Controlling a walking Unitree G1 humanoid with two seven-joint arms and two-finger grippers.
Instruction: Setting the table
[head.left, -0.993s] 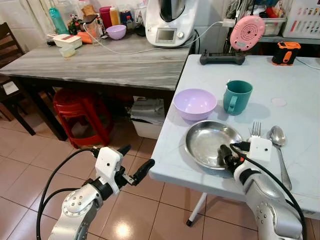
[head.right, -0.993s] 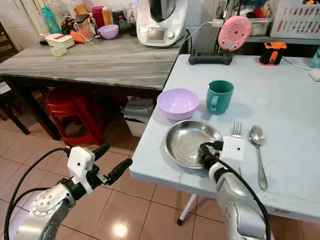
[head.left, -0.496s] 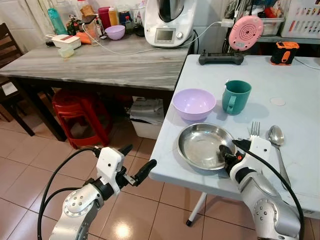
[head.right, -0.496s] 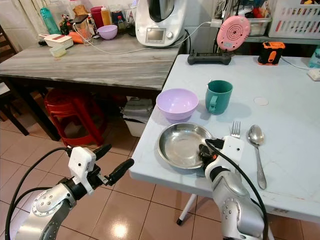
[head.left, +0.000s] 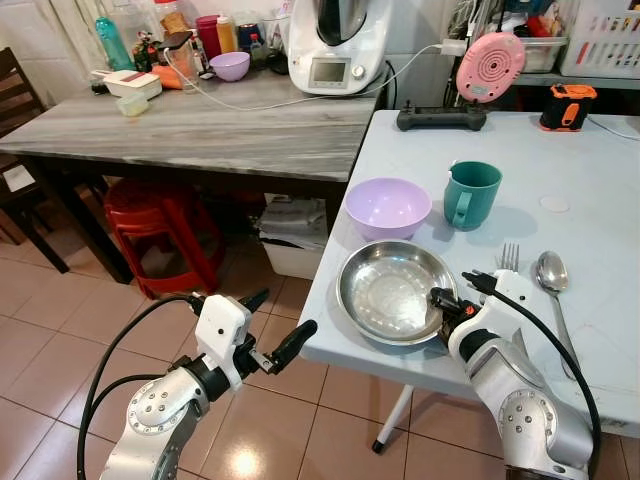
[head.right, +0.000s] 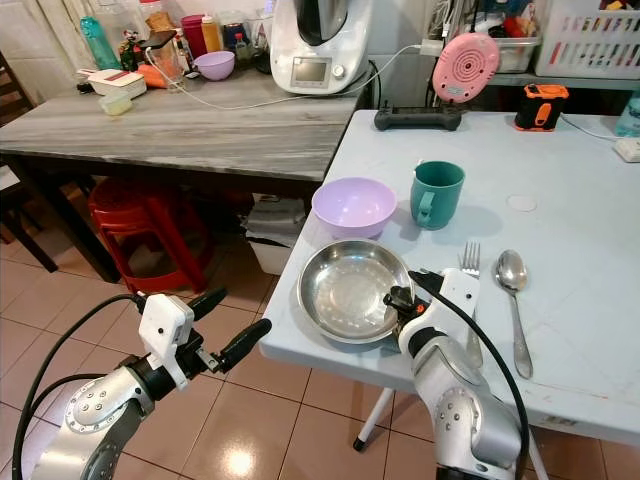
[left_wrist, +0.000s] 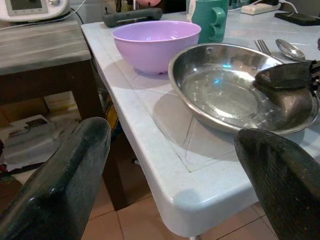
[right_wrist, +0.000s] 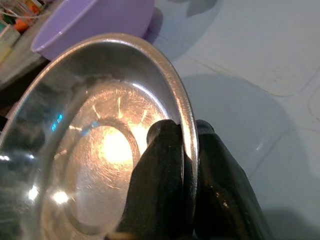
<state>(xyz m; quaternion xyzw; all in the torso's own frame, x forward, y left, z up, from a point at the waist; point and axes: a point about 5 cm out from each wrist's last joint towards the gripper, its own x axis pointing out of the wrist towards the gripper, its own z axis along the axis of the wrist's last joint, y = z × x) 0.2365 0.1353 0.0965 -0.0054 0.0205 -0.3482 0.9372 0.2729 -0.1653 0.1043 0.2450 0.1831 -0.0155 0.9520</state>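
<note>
White table (head.left: 590, 190): right hand (head.left: 441, 303) pinches steel plate (head.left: 385, 288) rim; left hand (head.left: 278, 330) wide.

The steel plate (head.left: 392, 291) sits near the front left corner of the table (head.left: 600, 180), lower centre of the frame. Just behind it stands the bowl (head.left: 388, 207), with the mug (head.left: 471, 194) to the bowl's right. Right of the plate lie the fork (head.left: 510, 256) and then the spoon (head.left: 556, 285) — side by side. The right gripper (head.left: 443, 305) pinches the plate's right rim; the left gripper (head.left: 275, 325) hangs lower left — off the table, over the floor (head.left: 60, 320).
</note>
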